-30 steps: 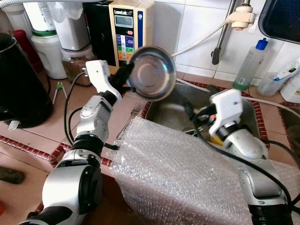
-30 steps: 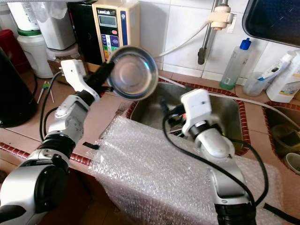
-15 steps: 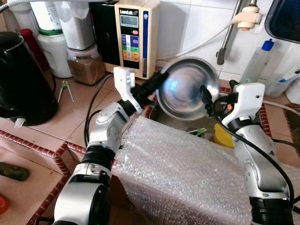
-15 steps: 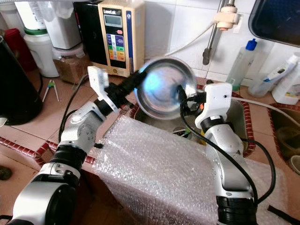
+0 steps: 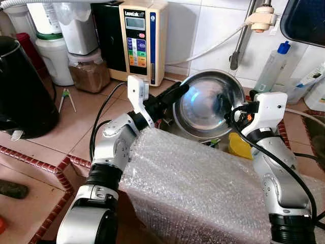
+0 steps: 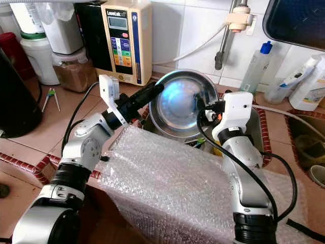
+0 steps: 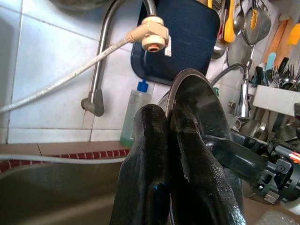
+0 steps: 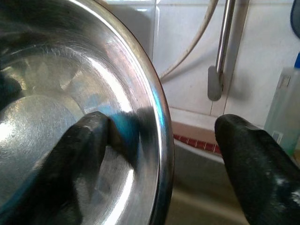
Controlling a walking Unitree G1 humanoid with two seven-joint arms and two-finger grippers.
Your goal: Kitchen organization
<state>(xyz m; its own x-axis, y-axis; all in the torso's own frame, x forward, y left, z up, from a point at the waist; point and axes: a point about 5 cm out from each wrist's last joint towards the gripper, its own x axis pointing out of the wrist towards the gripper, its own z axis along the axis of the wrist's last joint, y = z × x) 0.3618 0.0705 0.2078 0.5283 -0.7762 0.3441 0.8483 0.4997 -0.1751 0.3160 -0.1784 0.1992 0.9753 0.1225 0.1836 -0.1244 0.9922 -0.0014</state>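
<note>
The bowl is pinched at its rim by the left gripper; the right gripper is spread astride the opposite rim. Released early, it could drop.

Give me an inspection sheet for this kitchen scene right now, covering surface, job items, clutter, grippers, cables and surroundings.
Surface: tiled counter, bubble wrap draped over its front edge.
Job's things: steel bowl held tilted above the sink.
Clutter: black kettle, jars, water machine, clear bottle, yellow item in the sink.
Grippers: left gripper pinched shut on the bowl's rim; right gripper open, its fingers straddling the opposite rim.
Cables: black cables along both arms; white hose from the tap.
Surroundings: white tiled wall, tap pipe.
</note>
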